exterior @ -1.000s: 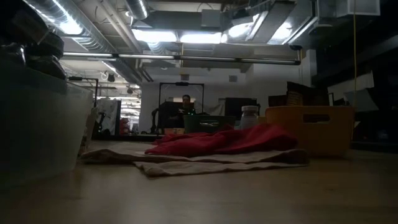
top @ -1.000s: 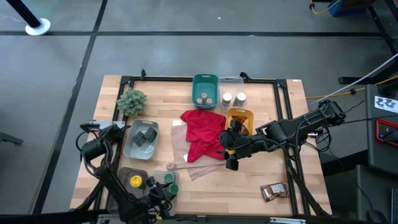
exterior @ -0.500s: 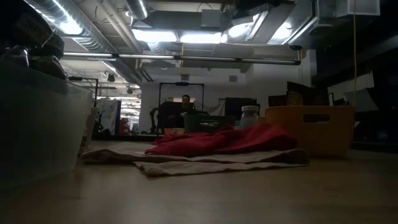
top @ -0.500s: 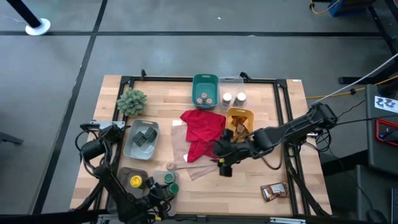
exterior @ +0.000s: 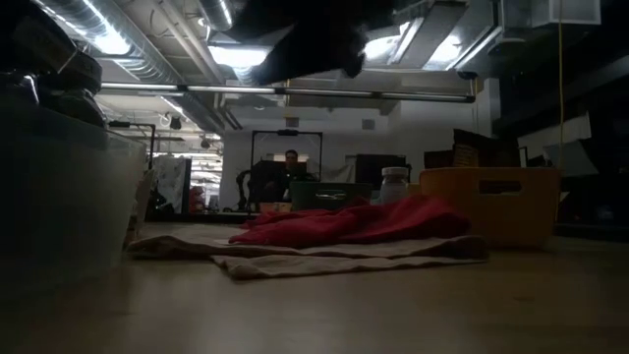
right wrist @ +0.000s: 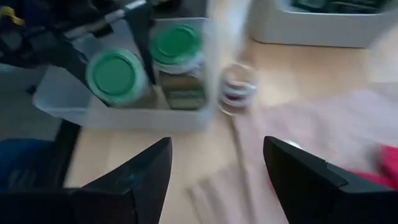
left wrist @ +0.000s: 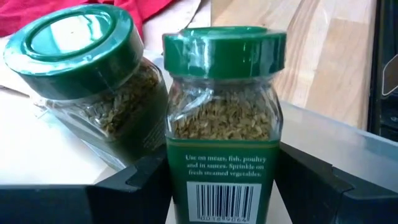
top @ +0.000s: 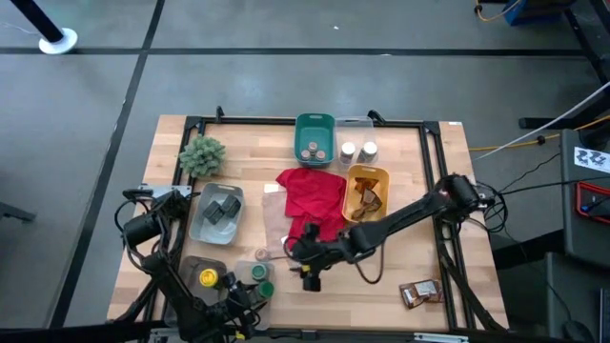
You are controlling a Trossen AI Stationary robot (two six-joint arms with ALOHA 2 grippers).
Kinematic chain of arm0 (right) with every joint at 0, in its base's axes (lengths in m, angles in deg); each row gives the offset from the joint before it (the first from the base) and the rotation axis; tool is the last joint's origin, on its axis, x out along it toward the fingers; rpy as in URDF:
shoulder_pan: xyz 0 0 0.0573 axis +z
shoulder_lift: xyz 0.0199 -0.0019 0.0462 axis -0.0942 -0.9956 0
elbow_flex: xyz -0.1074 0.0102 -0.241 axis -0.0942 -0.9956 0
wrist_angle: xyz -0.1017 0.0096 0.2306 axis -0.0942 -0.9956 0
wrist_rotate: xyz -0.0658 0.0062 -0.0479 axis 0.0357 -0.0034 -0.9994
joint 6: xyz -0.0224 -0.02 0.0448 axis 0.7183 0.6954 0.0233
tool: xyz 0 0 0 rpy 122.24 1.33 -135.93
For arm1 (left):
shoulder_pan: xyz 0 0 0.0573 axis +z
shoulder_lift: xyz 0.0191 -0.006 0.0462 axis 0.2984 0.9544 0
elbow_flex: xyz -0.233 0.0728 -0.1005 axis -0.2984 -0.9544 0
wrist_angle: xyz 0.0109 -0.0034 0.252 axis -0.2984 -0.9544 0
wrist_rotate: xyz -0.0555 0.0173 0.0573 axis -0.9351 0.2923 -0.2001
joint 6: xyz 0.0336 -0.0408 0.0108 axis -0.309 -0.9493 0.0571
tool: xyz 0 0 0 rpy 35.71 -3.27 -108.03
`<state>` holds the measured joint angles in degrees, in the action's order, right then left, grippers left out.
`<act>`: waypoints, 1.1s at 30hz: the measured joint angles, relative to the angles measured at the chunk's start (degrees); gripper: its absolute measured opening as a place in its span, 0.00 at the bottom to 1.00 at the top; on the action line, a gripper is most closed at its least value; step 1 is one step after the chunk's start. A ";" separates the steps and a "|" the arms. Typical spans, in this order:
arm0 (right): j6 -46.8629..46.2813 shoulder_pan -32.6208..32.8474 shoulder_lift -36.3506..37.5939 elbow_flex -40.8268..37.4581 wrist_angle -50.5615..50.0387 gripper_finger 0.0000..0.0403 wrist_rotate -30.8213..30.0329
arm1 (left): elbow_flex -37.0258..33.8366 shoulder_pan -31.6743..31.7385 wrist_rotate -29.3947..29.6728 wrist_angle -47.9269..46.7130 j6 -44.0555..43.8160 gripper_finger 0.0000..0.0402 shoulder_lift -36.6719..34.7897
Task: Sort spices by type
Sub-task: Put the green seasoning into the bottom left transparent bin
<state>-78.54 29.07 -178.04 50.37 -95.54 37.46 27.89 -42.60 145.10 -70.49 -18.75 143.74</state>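
The right pincer (top: 308, 277) has been moved from beside the yellow plastic bin (top: 367, 187) across the red cloth (top: 312, 200) to the near middle of the wooden bench (top: 419, 257). Its fingers are seen spread apart with nothing between them. In the low view a dark part of this arm now fills the top of the picture, where none was seen before.

The left pincer (left wrist: 217, 186) is unchanged at the near left corner. Its fingers stand apart on either side of an upright green-lidded glass spice jar (left wrist: 222, 124) in a clear plastic tray (top: 221, 276); contact cannot be confirmed. A second green-lidded jar (left wrist: 93, 81) leans tilted beside the first.

The remaining spices are placed as follows:
- tan-lidded jars (top: 312, 151) in the teal bin (top: 315, 124)
- white-lidded jars (top: 358, 150) just beside that bin
- dark grey tins (top: 221, 210) in the grey tray (top: 200, 229)
- brown foil packets (top: 420, 292) near the right front corner
- a yellow-lidded jar (top: 208, 277) in the tray left of the clear one
- a small jar (top: 262, 254) alone by the beige paper (top: 276, 224)

The right wrist view is blurred. The yellow bin's contents cannot be made out clearly.
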 joint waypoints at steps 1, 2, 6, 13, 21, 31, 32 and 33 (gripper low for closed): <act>-0.02 -0.01 -1.08 0.00 2.15 0.63 0.88 | 0.00 0.02 -0.02 0.01 0.01 0.59 0.00; 0.01 -0.01 -1.99 0.00 3.93 0.63 1.97 | 0.00 0.02 -0.16 0.01 0.01 0.59 0.00; 0.01 -0.01 -4.71 0.02 10.69 0.63 5.21 | 0.00 0.02 -0.68 0.02 0.67 0.59 0.00; 0.02 -0.01 -7.36 0.04 16.27 0.63 4.98 | 0.00 0.16 -0.85 0.00 0.95 0.59 -0.04; 0.27 1.06 -9.69 0.04 19.49 0.63 1.46 | 0.00 0.44 -0.87 0.09 1.02 0.59 -0.07; 0.52 1.52 -10.34 0.16 20.95 0.63 -1.75 | 0.00 0.44 -0.87 0.07 1.04 0.59 -0.07; 0.54 1.52 -10.47 0.11 20.39 0.63 -1.91 | 0.00 0.44 -0.87 0.04 1.04 0.59 -0.07; 0.54 1.52 -10.68 0.11 20.21 0.63 -1.95 | 0.00 0.44 -0.85 0.03 1.05 0.59 -0.07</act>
<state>-77.99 30.59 -188.72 50.48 -75.32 35.50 27.89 -42.17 144.24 -70.45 -17.70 143.67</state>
